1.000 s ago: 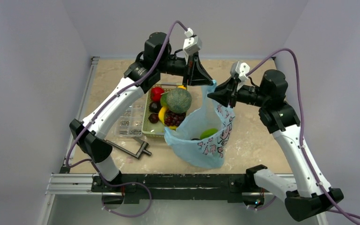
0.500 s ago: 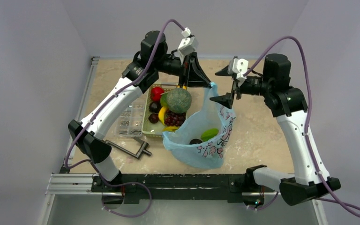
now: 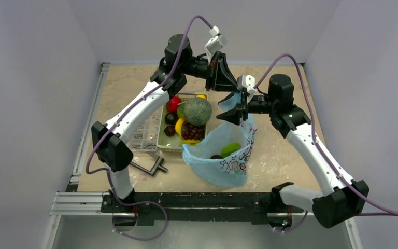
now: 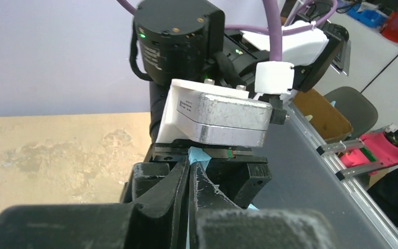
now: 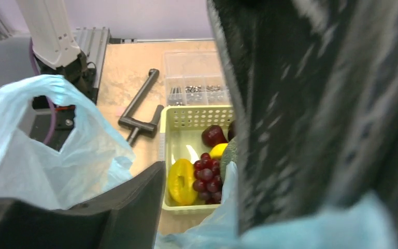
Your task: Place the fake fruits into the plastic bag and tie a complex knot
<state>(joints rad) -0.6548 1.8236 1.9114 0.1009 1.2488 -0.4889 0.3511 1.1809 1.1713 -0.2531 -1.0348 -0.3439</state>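
Observation:
The light-blue plastic bag [image 3: 218, 165] stands open at the table's middle, with a green piece [image 3: 231, 148] and a dark fruit [image 3: 216, 156] inside. My left gripper [image 3: 231, 87] is raised above it, shut on the bag's handle loop [image 4: 197, 154]. My right gripper [image 3: 230, 107] is open just below the left one, its jaws straddling the raised bag edge. In the right wrist view, the gripper [image 5: 197, 179] gapes and the bag [image 5: 46, 150] hangs at left. The red apple [image 3: 173, 103], melon [image 3: 197, 110], grapes [image 3: 192, 130] and banana [image 3: 179, 126] lie in the basket.
The green mesh basket [image 3: 164, 136] sits left of the bag in the top view, but right of the hanging bag in the right wrist view [image 5: 186, 116]. A clear compartment box [image 3: 142, 136] and a dark metal clamp [image 3: 147, 165] lie further left. The table's front rail runs along the near edge.
My right gripper opened off the bag's edge, drew back, then swung left to straddle the raised edge under the left gripper. The left gripper kept the handle and shifted slightly right and up.

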